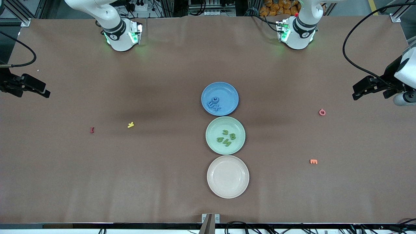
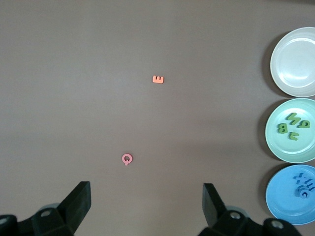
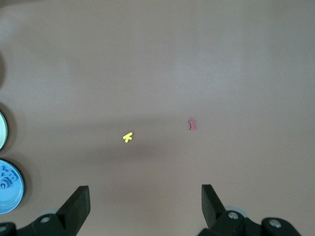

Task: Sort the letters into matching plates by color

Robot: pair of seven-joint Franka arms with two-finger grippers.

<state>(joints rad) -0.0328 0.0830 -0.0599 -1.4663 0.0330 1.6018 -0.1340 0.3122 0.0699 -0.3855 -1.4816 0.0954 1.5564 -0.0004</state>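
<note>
Looks sorted: blue letters (image 1: 214, 104) in blue plate (image 1: 227, 89), green letters (image 1: 227, 138) in green plate (image 1: 216, 125), mid-frame. Left gripper (image 1: 359, 94) and right gripper (image 1: 39, 91) wait at the frame edges, jaws wide, holding nothing. Only risk: grabbing a stray letter.

High front view facing arms, wrist views downward, sharing blue plate (image 1: 220, 98)

A beige-pink plate (image 1: 228, 176) sits empty; loose pieces — yellow (image 1: 130, 124), red (image 1: 92, 130), orange (image 1: 313, 161), perhaps pink (image 1: 322, 112) — lie scattered.
</note>
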